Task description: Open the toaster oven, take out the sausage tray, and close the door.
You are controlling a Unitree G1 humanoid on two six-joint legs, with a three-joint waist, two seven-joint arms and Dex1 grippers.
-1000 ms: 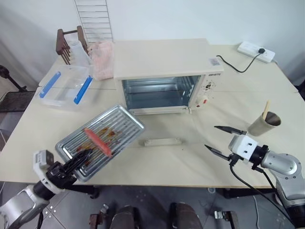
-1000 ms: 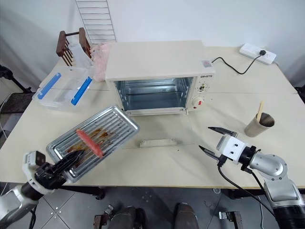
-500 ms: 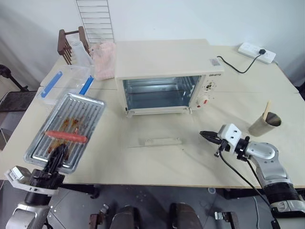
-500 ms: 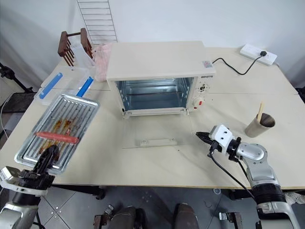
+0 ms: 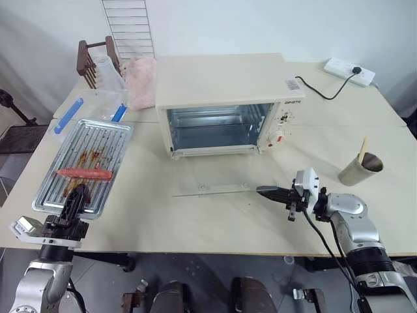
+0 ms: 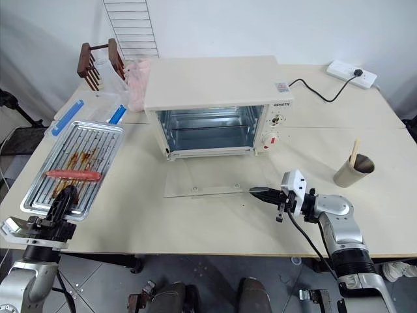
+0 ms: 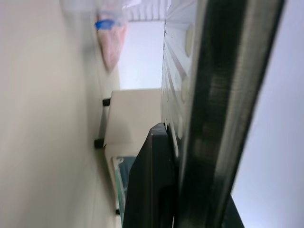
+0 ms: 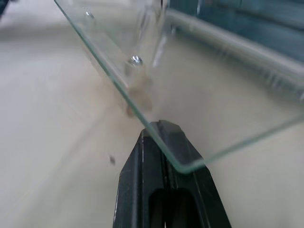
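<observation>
The cream toaster oven stands mid-table with its cavity open. Its glass door hangs down toward me, the bar handle along its front edge slightly off the table. My right gripper is shut, its tips under the door's right front corner; in the right wrist view the glass corner rests across the fingers. My left gripper is shut on the near edge of the silver sausage tray, held over the table's left side. One red sausage lies across the tray.
A clear box with blue clips lies partly behind the tray. A wooden rack and pink cloth stand at the back left. A paper cup with a stick is at the right, a power strip at the back right.
My left arm swung the tray from the table's middle-left out to its left side. My right gripper shut, moved left to the door's corner, and the door's front edge rose.
</observation>
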